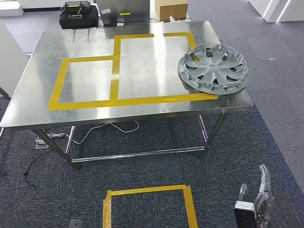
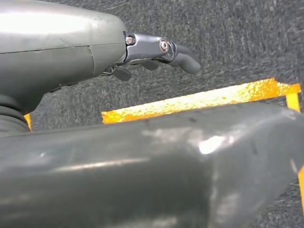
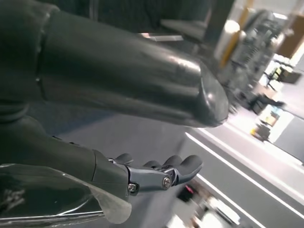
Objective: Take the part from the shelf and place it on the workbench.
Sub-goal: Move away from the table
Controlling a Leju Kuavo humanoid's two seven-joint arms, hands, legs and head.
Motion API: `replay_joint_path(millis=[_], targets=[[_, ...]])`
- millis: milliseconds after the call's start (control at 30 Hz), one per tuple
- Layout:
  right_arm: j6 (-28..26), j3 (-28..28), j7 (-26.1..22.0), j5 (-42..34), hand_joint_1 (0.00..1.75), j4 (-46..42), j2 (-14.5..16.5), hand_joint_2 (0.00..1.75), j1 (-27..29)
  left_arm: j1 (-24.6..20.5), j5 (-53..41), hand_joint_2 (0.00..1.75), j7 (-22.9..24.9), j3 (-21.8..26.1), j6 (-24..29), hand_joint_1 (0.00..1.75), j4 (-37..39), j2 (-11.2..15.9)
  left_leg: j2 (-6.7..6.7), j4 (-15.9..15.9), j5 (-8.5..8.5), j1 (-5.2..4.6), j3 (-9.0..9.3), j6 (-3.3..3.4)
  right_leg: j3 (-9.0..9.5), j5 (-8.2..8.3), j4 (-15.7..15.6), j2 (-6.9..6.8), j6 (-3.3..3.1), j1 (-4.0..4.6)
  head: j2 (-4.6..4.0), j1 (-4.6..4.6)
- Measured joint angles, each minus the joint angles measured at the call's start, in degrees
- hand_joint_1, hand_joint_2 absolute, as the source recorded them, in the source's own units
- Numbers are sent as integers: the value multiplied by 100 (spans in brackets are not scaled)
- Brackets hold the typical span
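- With the grey wheel cover (image 1: 213,68) already lying flat on the steel table (image 1: 42,107) at about 2 o'clock from table centre, judged as placement done, release finished.
- Sits partly over the yellow tape outline (image 1: 114,71), overlapping its 3 o'clock corner, rim close to the table's right edge, nothing holding it.
- Right hand (image 1: 259,202) low at 5 o'clock of the head view, well apart from the wheel cover, fingers (image 3: 179,166) extended and loosely apart, holding nothing.
- Left hand (image 2: 157,52) hanging over the floor, fingers stretched out with nothing in them, above grey carpet (image 2: 229,42) and a strip of floor tape (image 2: 201,97).
- Next move, as a guess: either nothing more, or a nudge of the wheel cover toward 9 o'clock to seat it fully inside the taped box; would call for raising an arm from well below table height.
- Risk, as a judgement: an off-centre push on the overhanging rim could slide it off the 3 o'clock edge.
- Table surface bright, reflective, two taped rectangles side by side.
- At 12 o'clock along the far edge: a black device case (image 1: 78,16), a cardboard box (image 1: 171,9).
- On the carpet below: white cable (image 1: 118,127) under the table, a taped square (image 1: 148,206) at 6 o'clock.
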Motion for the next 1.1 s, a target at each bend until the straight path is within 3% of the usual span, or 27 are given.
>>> replay_joint_path(millis=[67,100,167,233,267,300,333,367,433,500,533,600,633,667,733,767,800,833,867,933,1000,1033,1100], targets=[[918,-532,220,-283,0,706,3,0,-397,-29,25,0,3,78,-63,0,1,27,7,-108,28,-11,-28,48,-53,104,-7,7,74,-10,0,-3],[1227,-841,313,-337,0,1136,-26,0,-594,-40,20,0,4,112,-91,0,1,43,14,-120,89,-6,-83,82,-86,74,14,17,111,-19,0,-10],[1375,-1448,391,-285,0,2072,-136,0,-928,-46,0,0,4,155,-127,0,2,70,25,-150,243,12,-230,159,-211,-329,313,42,168,-29,0,-5],[1345,-2032,455,-203,0,3230,-321,0,-1282,-40,-22,0,5,182,-131,0,2,99,37,-138,382,-1,-411,196,-381,-939,981,51,202,-36,0,9],[1325,-2298,538,-113,0,3818,-414,0,-1443,-40,-36,0,11,203,-132,0,2,111,45,-124,451,-9,-514,198,-421,-1095,1316,50,210,-37,-1,11],[1282,-2524,652,-1,0,4361,-500,0,-1564,-46,-52,0,21,227,-132,0,2,121,52,-102,520,-14,-624,196,-405,-1107,1544,50,215,-38,-1,12],[1220,-2684,808,122,0,4790,-563,0,-1645,-52,-70,0,39,251,-131,0,2,129,54,-73,584,-14,-736,186,-308,-982,1609,49,216,-39,-1,14],[1148,-2792,1032,257,0,5157,-611,0,-1707,-55,-87,0,66,272,-124,0,2,135,54,-37,640,-11,-845,168,-122,-797,1488,49,218,-43,-1,14],[1041,-2906,1697,573,0,5821,-675,0,-1846,-64,-120,0,125,295,-97,0,2,148,59,60,732,-13,-1016,114,503,-611,765,51,226,-66,0,18],[1022,-2938,2456,918,0,6341,-689,0,-1954,-86,-154,0,167,302,-62,0,1,160,65,161,825,-35,-1128,59,1002,-766,20,65,195,-79,0,17],[1070,-2936,2773,1073,0,6552,-680,0,-1985,-94,-176,0,176,304,-47,0,1,167,65,188,875,-43,-1164,37,1094,-837,-155,71,165,-72,0,15],[1254,-2925,3208,1291,0,6900,-648,0,-2011,-86,-206,0,182,312,-30,0,2,181,54,215,922,-34,-1206,-14,1015,-828,-174,55,61,-71,0,12],[1370,-2919,3355,1366,0,7040,-628,0,-2021,-75,-218,0,187,316,-29,0,2,189,44,296,800,-24,-1238,-47,963,-781,-165,42,2,-74,-1,2],[1480,-2908,3448,1444,0,7157,-615,0,-2031,-66,-234,0,194,319,-40,0,2,194,34,483,570,-14,-1291,-82,897,-723,-163,27,-54,-78,-2,-13],[1655,-2842,3535,1620,0,7324,-602,0,-2054,-67,-287,0,215,319,-87,0,2,197,27,1143,-54,3,-1417,-135,742,-591,-155,11,-115,-63,-2,-39],[1699,-2792,3562,1707,0,7382,-602,0,-2064,-73,-312,0,230,318,-111,0,2,196,27,1494,-257,9,-1453,-145,657,-525,-148,2,-125,-49,-1,-45],[1714,-2740,3585,1766,0,7429,-602,0,-2074,-79,-327,0,244,318,-126,0,2,198,27,1738,-318,11,-1436,-142,578,-460,-134,-5,-130,-34,0,-42],[1694,-2699,3604,1802,0,7468,-602,0,-2086,-83,-337,0,258,317,-133,0,2,201,27,1819,-247,10,-1350,-126,494,-397,-113,-10,-131,-18,0,-44],[1650,-2667,3616,1829,0,7499,-601,0,-2101,-85,-349,0,269,317,-135,0,2,205,26,1701,-91,3,-1180,-93,408,-336,-88,-10,-131,-2,0,-44],[1516,-2615,3620,1883,0,7546,-594,0,-2129,-92,-384,0,280,317,-142,0,2,220,18,985,156,-35,-624,24,255,-230,-42,-2,-124,30,0,-42],[1396,-2578,3611,1876,0,7574,-582,0,-2156,-105,-410,0,291,316,-147,0,2,230,12,251,145,-72,-173,122,148,-139,-18,-1,-94,50,0,-38],[1365,-2570,3605,1838,0,7583,-578,0,-2169,-113,-413,0,302,316,-155,0,2,233,11,59,102,-86,-91,146,106,-96,-12,-6,-67,53,0,-38],[1346,-2568,3594,1751,0,7591,-580,0,-2198,-123,-414,0,335,315,-180,0,2,229,18,-73,113,-76,-121,164,28,-36,6,-8,-2,50,0,-39]])
